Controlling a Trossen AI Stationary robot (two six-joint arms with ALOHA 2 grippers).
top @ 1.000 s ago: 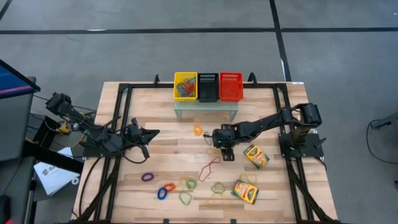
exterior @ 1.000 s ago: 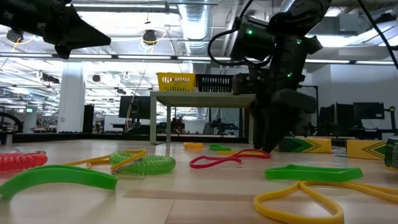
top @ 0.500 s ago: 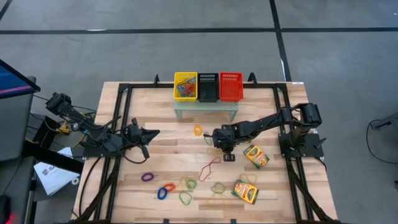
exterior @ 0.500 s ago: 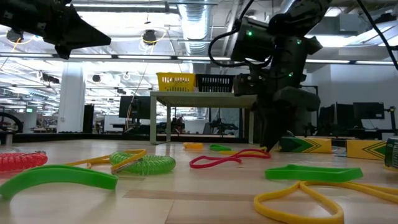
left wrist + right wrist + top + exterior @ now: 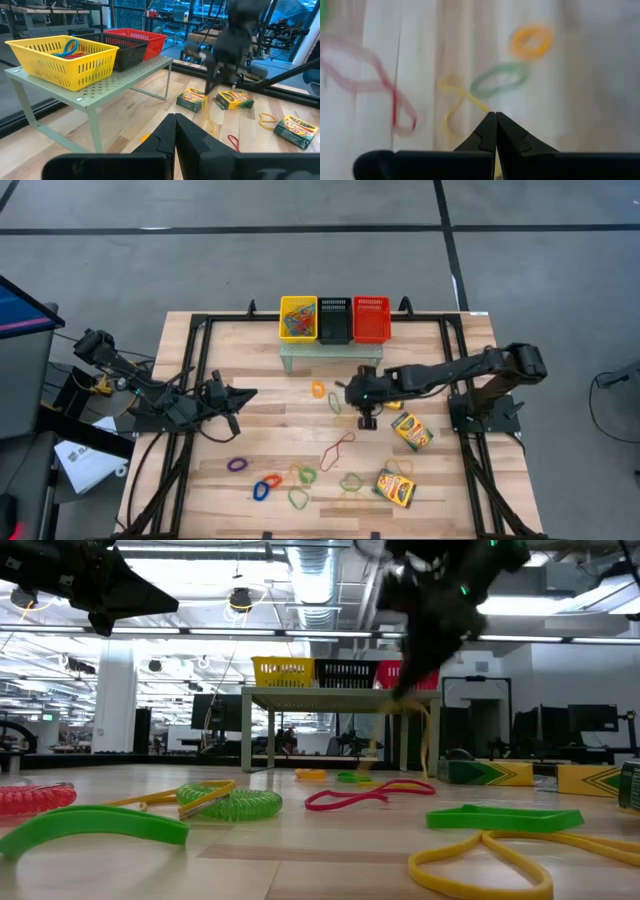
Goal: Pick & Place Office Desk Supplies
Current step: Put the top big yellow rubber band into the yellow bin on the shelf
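My right gripper (image 5: 353, 401) hangs over the middle of the table, shut on a yellow rubber band (image 5: 425, 735) that dangles under it. Other rubber bands lie flat on the wood: orange (image 5: 318, 389), green (image 5: 335, 403), red (image 5: 337, 448) and several more near the front edge. Three yellow-and-green crayon boxes (image 5: 410, 430), (image 5: 395, 488), (image 5: 192, 98) lie to the right. My left gripper (image 5: 245, 392) is shut on nothing, raised over the table's left side. My right gripper pinches one strand of the yellow band (image 5: 479, 106) between its two fingertips, which slant down from the table's right side. The band hangs slack below the fingers (image 5: 405, 690). Its lower end is near the tabletop; whether it touches cannot be told.
Yellow (image 5: 298, 318), black (image 5: 334, 319) and red (image 5: 371, 318) mesh baskets stand in a row on a pale green stand (image 5: 330, 358) at the far edge. The yellow basket holds several bands. Black frame rails (image 5: 195, 380) run along the table's sides.
My right gripper shut at the tabletop on the yellow band, then rose and drew a little toward the far edge. The band has come up with it and now hangs below the fingers. My left arm kept still.
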